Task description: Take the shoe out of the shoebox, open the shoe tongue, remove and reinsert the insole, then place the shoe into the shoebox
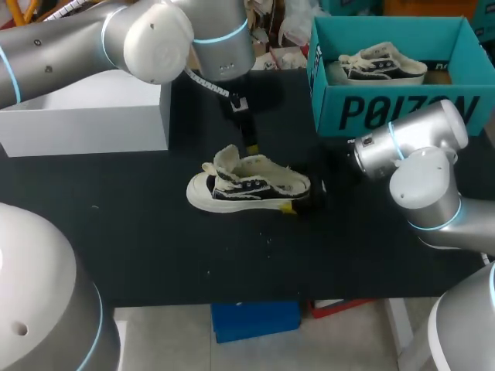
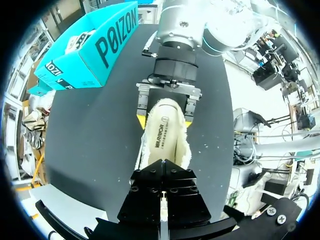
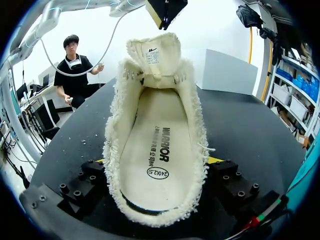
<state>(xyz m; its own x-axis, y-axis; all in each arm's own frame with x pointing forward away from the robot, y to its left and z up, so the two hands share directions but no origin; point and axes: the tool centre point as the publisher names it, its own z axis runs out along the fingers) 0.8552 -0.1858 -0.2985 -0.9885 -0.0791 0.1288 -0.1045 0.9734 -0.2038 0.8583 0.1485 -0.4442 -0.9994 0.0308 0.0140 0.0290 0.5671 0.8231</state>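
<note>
A cream shoe (image 1: 247, 185) with a dark side panel lies on the black table (image 1: 155, 239), out of the shoebox. Its tongue (image 3: 152, 55) stands upright and the printed insole (image 3: 155, 155) lies inside. My right gripper (image 1: 298, 202) holds the heel from both sides, yellow tips (image 2: 141, 119) against the fuzzy collar. My left gripper (image 1: 252, 151) hangs over the shoe's mouth with its fingers shut. Its tip (image 3: 162, 15) is in the air, a little clear of the tongue toward the heel; I cannot see a hold on it. The teal shoebox (image 1: 402, 112) stands at the back right.
A second shoe (image 1: 383, 66) lies inside the teal shoebox. A white box (image 1: 85, 116) stands at the back left, under my left arm. The table's front half is bare black cloth.
</note>
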